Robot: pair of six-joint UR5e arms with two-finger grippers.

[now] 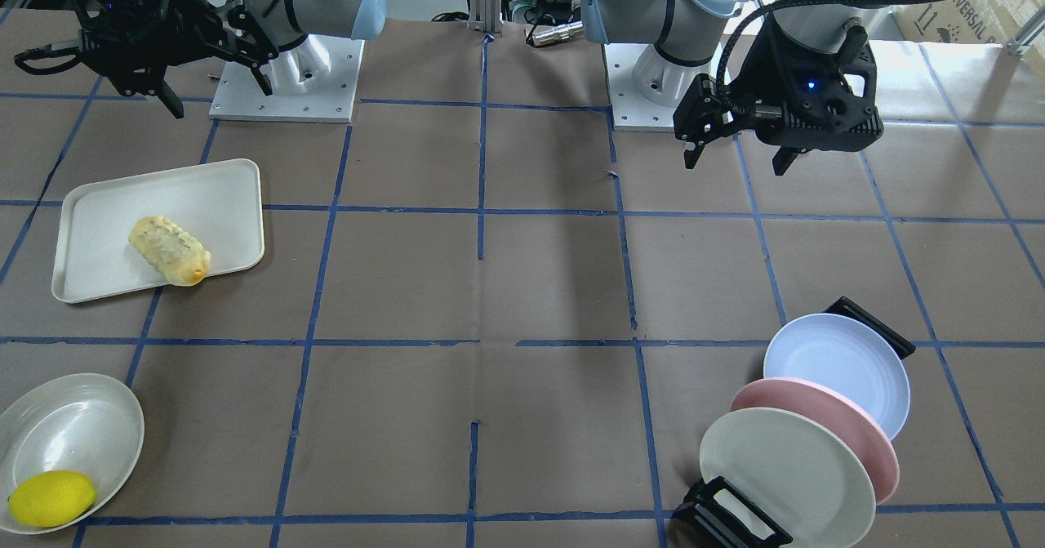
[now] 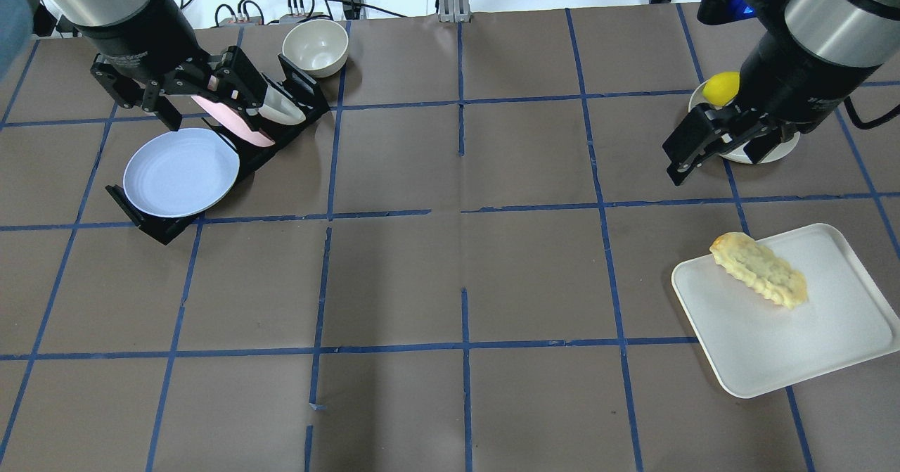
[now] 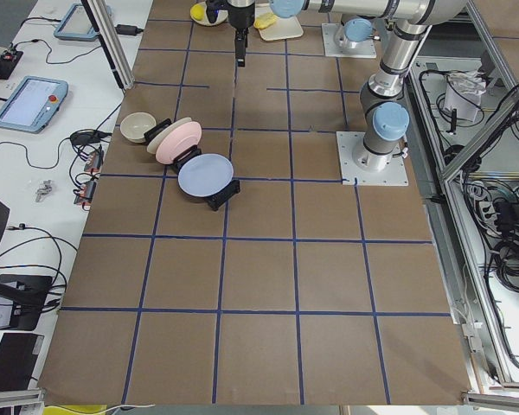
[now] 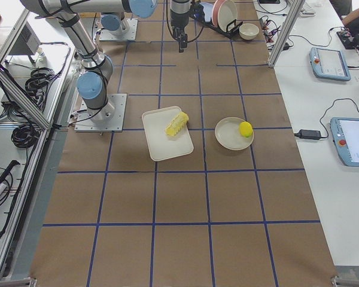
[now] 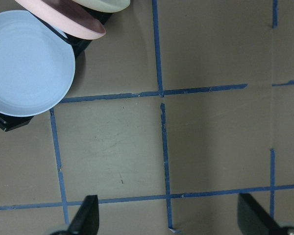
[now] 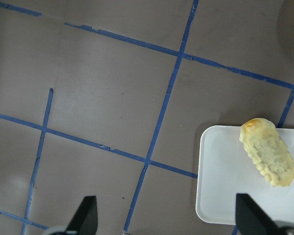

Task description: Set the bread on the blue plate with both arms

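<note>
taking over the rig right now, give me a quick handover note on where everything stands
Left gripper: open, empty, hovering over bare table next to the rack.
Right gripper: open, empty, above the table beside the tray.
Bread: lying on the white tray, robot's right side, not gripped.
Blue plate: leaning in the end slot of the black rack, pink plate next behind it.
Done: nothing yet.
Left: get the blue plate out and flat, pick up the bread, set it on the plate.

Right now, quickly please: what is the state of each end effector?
Left end effector: open, holding nothing.
Right end effector: open, holding nothing.
</note>
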